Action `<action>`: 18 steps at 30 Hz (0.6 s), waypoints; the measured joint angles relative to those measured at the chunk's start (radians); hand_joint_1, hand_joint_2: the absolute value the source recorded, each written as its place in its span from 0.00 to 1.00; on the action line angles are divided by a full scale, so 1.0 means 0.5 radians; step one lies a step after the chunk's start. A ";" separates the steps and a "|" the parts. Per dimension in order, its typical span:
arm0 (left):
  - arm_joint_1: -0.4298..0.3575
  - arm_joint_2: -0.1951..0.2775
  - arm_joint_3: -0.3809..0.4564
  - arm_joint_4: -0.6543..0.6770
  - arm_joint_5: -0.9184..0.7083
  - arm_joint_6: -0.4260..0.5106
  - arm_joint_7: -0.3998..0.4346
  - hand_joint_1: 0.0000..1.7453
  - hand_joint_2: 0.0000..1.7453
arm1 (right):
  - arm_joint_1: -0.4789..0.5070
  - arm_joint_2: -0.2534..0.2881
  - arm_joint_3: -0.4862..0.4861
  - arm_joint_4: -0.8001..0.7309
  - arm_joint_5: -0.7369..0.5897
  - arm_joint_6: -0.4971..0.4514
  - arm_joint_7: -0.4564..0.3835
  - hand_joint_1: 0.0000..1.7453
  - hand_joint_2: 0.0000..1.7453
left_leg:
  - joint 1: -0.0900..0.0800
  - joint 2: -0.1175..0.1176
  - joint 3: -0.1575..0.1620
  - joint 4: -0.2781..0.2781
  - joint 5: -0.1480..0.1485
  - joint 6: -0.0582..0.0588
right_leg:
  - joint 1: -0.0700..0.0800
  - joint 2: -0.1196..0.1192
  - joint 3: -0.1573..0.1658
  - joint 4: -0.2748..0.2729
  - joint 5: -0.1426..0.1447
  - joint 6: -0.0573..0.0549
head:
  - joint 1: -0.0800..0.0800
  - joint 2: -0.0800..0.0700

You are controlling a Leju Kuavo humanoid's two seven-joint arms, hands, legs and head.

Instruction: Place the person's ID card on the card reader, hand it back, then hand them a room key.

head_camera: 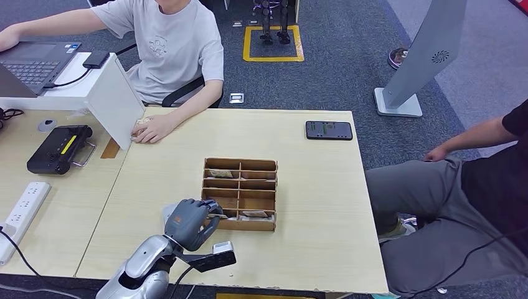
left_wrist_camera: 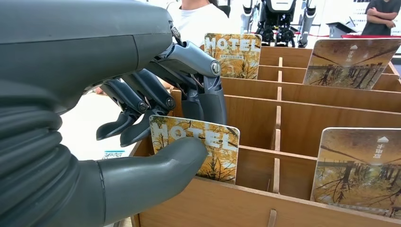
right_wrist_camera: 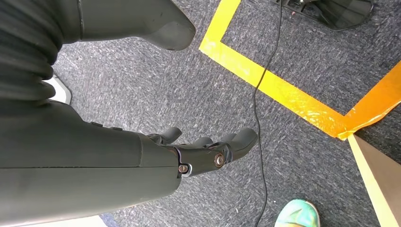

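The left robot hand reaches forward from its silver arm, thumb and dark fingers pinched together on a card. The right robot hand hangs by the robot's side, fingers loosely extended and apart, holding nothing.

Left hand pinching a room key card printed HOTEL, thumb pressed on its face, dark fingers behind its upper edge. Card standing in a compartment at the near corner of the wooden organizer. 3 more cards upright in other compartments: another HOTEL card farther back, 2 landscape-printed cards alongside.
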 joint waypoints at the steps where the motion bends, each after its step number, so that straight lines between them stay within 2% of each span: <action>1: 0.000 0.000 0.000 0.000 0.000 0.000 0.000 0.98 1.00 | 0.000 0.000 0.000 0.000 0.000 0.000 0.000 0.00 1.00 | 0.000 0.000 0.000 0.000 0.000 0.000 | 0.000 0.000 0.000 0.000 0.000 0.000 | 0.000 0.000; 8: 0.000 0.000 0.000 0.000 0.010 -0.001 -0.005 1.00 1.00 | 0.000 0.000 0.000 0.000 0.000 -0.001 0.000 0.00 1.00 | 0.000 0.000 0.000 0.000 0.000 0.000 | 0.000 0.000 0.000 0.000 0.000 0.000 | 0.000 0.000; 12: -0.001 0.011 0.018 -0.014 0.194 -0.015 -0.105 1.00 1.00 | 0.000 0.000 0.000 0.000 0.000 0.001 -0.002 0.00 1.00 | 0.000 0.000 0.000 0.000 0.000 0.000 | 0.000 0.000 0.000 0.000 0.000 0.000 | 0.000 0.000; 15: -0.057 0.089 0.050 -0.132 0.389 -0.054 -0.187 1.00 1.00 | 0.000 0.000 0.000 0.001 -0.001 0.004 -0.018 0.00 1.00 | 0.002 0.000 -0.001 0.000 0.002 -0.001 | 0.001 0.000 -0.001 0.000 0.000 0.000 | 0.000 0.000; 18: -0.287 0.265 0.108 -0.319 0.501 -0.153 -0.175 1.00 1.00 | 0.000 0.000 0.000 0.003 -0.002 0.006 -0.034 0.00 1.00 | 0.004 -0.002 -0.002 0.001 0.006 -0.002 | 0.003 -0.002 -0.002 0.002 0.003 -0.004 | 0.000 0.000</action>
